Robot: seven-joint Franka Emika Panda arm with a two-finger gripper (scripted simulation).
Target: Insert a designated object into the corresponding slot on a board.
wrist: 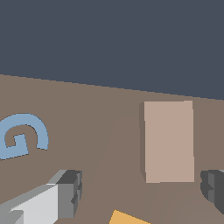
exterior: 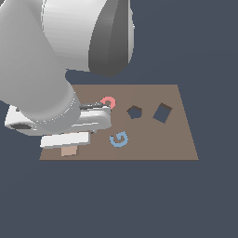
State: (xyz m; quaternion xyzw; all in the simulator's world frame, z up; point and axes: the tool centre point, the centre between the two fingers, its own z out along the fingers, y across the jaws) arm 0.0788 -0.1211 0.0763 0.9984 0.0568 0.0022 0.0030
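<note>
Pale tan rectangular tile (wrist: 169, 141) is your piece: flat, slightly longer than wide, lying face-up on the large flat brown rectangular board (exterior: 153, 144), close to the board's near edge toward the exterior view's left, where it peeks out from under the wrist (exterior: 69, 150). You should judge it rigid, thin and light, with a smooth face that offers nothing to grip from above, so plan to pinch it across its shorter width, on the two long side edges, near the middle of its length so it hangs level. Your gripper (wrist: 142, 192) hovers over it with the jaws spread wide and nothing between them; in the wrist view one grey finger (wrist: 68, 193) shows at one side and the other at the far edge, and the tile sits off-centre, nearer the second finger. Being so thin, it could slip or tilt if you close too high on the edges. The dark tilted rectangular slot (exterior: 162, 113) lies well apart, roughly at 2 o'clock from the tile, beyond the dark pentagon cut-out (exterior: 134, 111). A blue letter-G piece (exterior: 119, 138), a pink ring (exterior: 108, 102) and an orange tile corner (wrist: 127, 218) lie nearby; leave them.
</note>
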